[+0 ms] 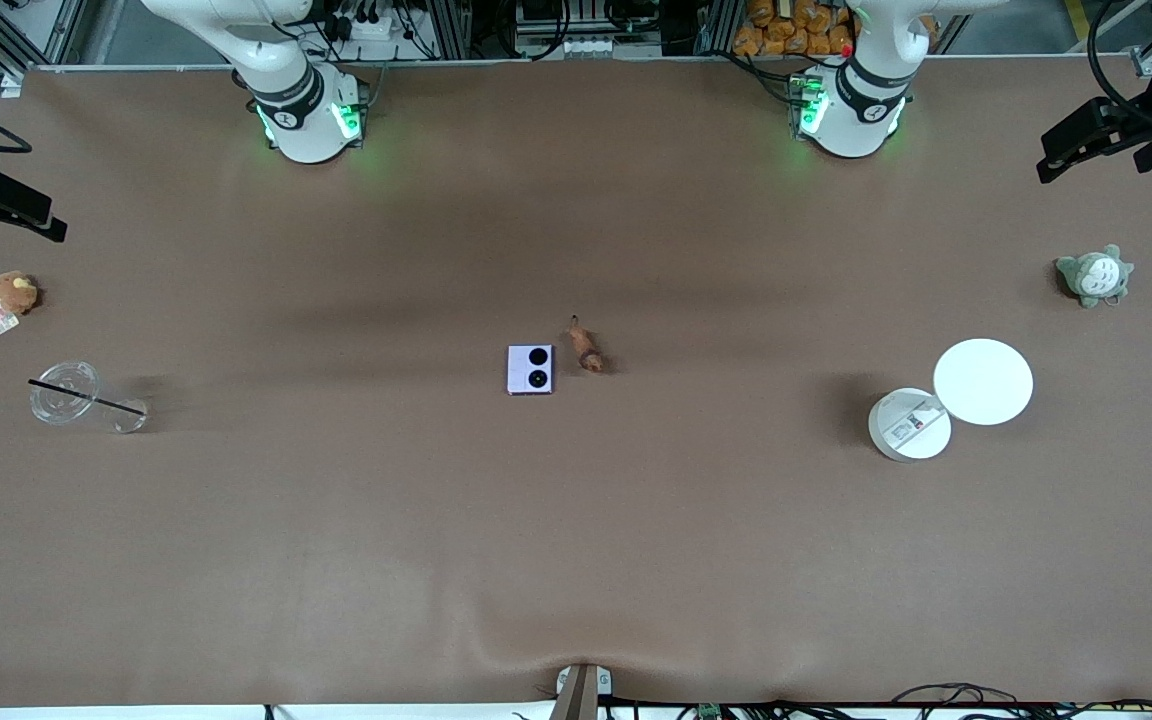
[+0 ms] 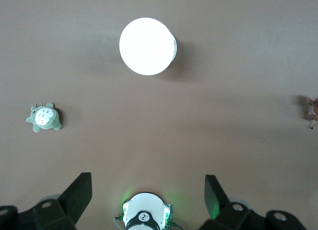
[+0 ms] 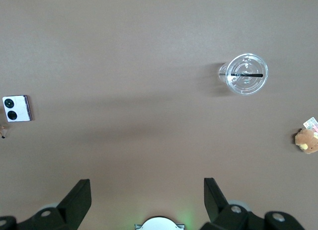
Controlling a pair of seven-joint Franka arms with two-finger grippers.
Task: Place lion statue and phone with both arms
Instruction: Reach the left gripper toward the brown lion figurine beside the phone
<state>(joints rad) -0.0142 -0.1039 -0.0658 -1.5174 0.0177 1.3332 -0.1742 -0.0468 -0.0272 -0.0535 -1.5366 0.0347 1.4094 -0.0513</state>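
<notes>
The lavender phone lies flat at the middle of the table, its two black camera circles facing up. The tiny orange-brown lion statue lies beside it, toward the left arm's end. My left gripper is open and empty, high over the table near its own base; the lion shows at the edge of its view. My right gripper is open and empty, high over its own base; the phone shows at the edge of its view. Both grippers show in the front view.
Two white round discs and a grey-green plush lie toward the left arm's end. A clear cup with a black straw and a brown plush with a tag lie toward the right arm's end.
</notes>
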